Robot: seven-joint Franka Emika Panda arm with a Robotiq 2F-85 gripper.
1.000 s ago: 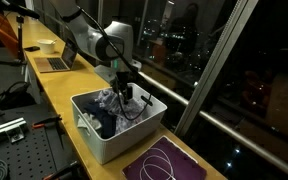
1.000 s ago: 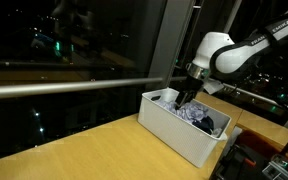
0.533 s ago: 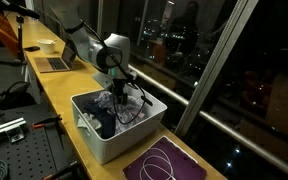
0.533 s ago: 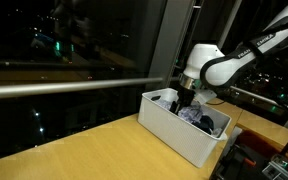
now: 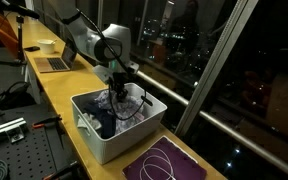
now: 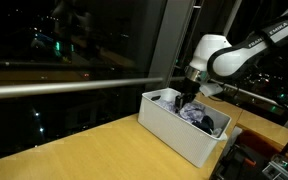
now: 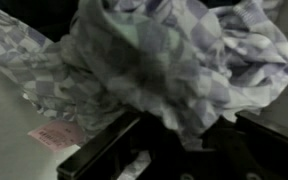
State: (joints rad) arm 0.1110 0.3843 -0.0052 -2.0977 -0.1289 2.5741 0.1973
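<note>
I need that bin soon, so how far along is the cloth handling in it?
Early. Done: the tool is at the pile in the white bin. In hand: the checkered cloth is bunched against the tool in the wrist view, probably gripped. Left: the cloth is not yet over the rim, and a dark garment lies in the bin too.

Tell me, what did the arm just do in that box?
The end effector dipped deeper into the white bin. A checkered cloth bunches right against it; whether it is gripped cannot be told. Bin and purple mat stayed put.
</note>
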